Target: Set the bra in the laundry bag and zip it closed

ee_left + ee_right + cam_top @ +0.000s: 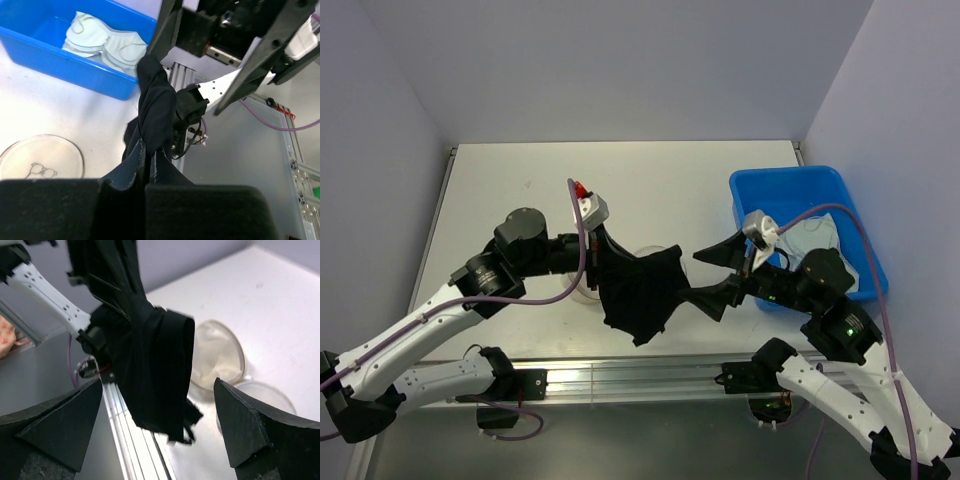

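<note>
Mostly the laundry bag is hidden: from above, the hanging bra covers it, leaving only pale slivers at the cloth's edges. The right wrist view shows just part of its open drum, and its lid is cut off behind a finger. In the left wrist view the lid's small dark mark shows as a drawing of glasses. The left gripper is clenched on the bra's upper edge, the fabric squeezed flat between its pads, so the garment dangles over the bag on the table. The right gripper is spread wide, gripping nothing, with the bra hanging just ahead of its gap. The bra is soft, black, folded cloth. The bag is round, translucent cream mesh. The blue bin is smooth hard plastic, holding white padded cups
</note>
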Controlling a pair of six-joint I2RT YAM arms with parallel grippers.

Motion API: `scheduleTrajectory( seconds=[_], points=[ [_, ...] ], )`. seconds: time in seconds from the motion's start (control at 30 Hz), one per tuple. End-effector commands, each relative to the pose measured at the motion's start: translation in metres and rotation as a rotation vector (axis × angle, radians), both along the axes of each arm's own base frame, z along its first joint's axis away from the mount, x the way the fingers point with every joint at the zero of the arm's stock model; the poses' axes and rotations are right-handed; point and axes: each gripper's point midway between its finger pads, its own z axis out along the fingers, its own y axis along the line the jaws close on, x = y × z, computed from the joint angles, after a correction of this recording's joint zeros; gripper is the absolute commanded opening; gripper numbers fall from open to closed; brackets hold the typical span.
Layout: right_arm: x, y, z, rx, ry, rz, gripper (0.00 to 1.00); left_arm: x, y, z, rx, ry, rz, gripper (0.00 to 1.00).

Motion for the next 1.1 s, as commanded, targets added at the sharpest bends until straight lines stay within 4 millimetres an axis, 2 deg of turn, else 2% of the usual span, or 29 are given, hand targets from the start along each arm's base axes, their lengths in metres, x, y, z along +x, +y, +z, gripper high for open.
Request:
scheduleTrajectory(
  seconds=[0.0,0.1,0.17,0.2,0.23,0.37,0.4,0.43,0.5,0.53,0.57,0.6,0.67,0.7,0.77,0.8,0.83,0.87,0.9,0.93,1.0,1.03,1.07],
  points=[
    [0.005,-0.006,0.029,0.088,-0.123,-0.054,1.0,-0.017,-0.004,0.029,-0.041,-0.072,-0.112,0.0],
    [0.001,0.006,0.031,0.078,-0.159,0.038,1.0,-0.028,-0.005,0.035,-0.047,-0.083,-0.188,0.0],
    [0.001,0.018,0.026,0.069,-0.133,0.104,1.0,-0.029,-0.006,0.039,-0.05,-0.092,-0.201,0.0],
    [-0.008,0.024,0.024,0.07,-0.114,0.18,1.0,-0.029,-0.006,0.04,-0.053,-0.094,-0.202,0.0],
    [-0.005,0.03,0.017,0.067,-0.072,0.196,1.0,-0.029,-0.007,0.041,-0.056,-0.096,-0.206,0.0],
    [0.004,0.034,0.005,0.052,-0.048,0.176,1.0,-0.032,-0.009,0.045,-0.068,-0.097,-0.232,0.0],
    [0.002,0.035,-0.002,0.052,-0.036,0.191,1.0,-0.032,-0.01,0.046,-0.074,-0.102,-0.235,0.0],
    [-0.007,0.038,-0.003,0.069,-0.013,0.243,1.0,-0.032,-0.01,0.047,-0.077,-0.104,-0.236,0.0],
    [-0.011,0.041,-0.001,0.102,-0.017,0.282,1.0,-0.033,-0.01,0.048,-0.081,-0.104,-0.244,0.0],
    [-0.018,0.043,-0.01,0.102,0.033,0.319,0.97,-0.032,-0.011,0.047,-0.079,-0.102,-0.242,0.0],
    [-0.02,0.045,-0.004,0.133,0.001,0.347,0.91,-0.031,-0.012,0.046,-0.077,-0.098,-0.238,0.0],
    [-0.022,0.046,-0.005,0.14,0.007,0.361,0.77,-0.029,-0.012,0.046,-0.077,-0.096,-0.227,0.0],
    [-0.023,0.047,-0.006,0.162,0.02,0.362,0.58,-0.027,-0.012,0.045,-0.082,-0.091,-0.208,0.01],
    [-0.023,0.046,-0.008,0.163,0.023,0.359,0.37,-0.022,-0.012,0.043,-0.08,-0.087,-0.178,0.05],
    [-0.017,0.046,-0.008,0.172,0.028,0.324,0.16,-0.016,-0.009,0.044,-0.086,-0.084,-0.127,0.15],
    [-0.015,0.046,-0.009,0.173,0.031,0.309,0.02,-0.009,-0.008,0.041,-0.08,-0.074,-0.081,0.39],
    [-0.012,0.046,-0.009,0.176,0.035,0.29,0.0,0.009,-0.006,0.038,-0.069,-0.064,0.029,0.51],
    [-0.008,0.046,-0.009,0.174,0.041,0.27,0.0,0.019,0.0,0.035,-0.06,-0.054,0.102,0.61],
    [-0.001,0.047,-0.01,0.173,0.049,0.237,0.0,0.032,0.004,0.025,-0.039,-0.037,0.183,0.78],
    [0.004,0.047,-0.012,0.166,0.06,0.216,0.0,0.058,0.016,0.021,-0.033,-0.014,0.352,0.83],
    [0.021,0.048,-0.011,0.166,0.08,0.13,0.0,0.083,0.038,0.01,-0.018,0.03,0.512,0.88],
    [0.026,0.048,-0.011,0.163,0.083,0.109,0.0,0.091,0.046,-0.002,-0.019,0.084,0.566,0.89],
    [0.031,0.048,-0.011,0.16,0.086,0.087,0.0,0.101,0.063,-0.002,-0.038,0.1,0.66,0.89]
  ],
)
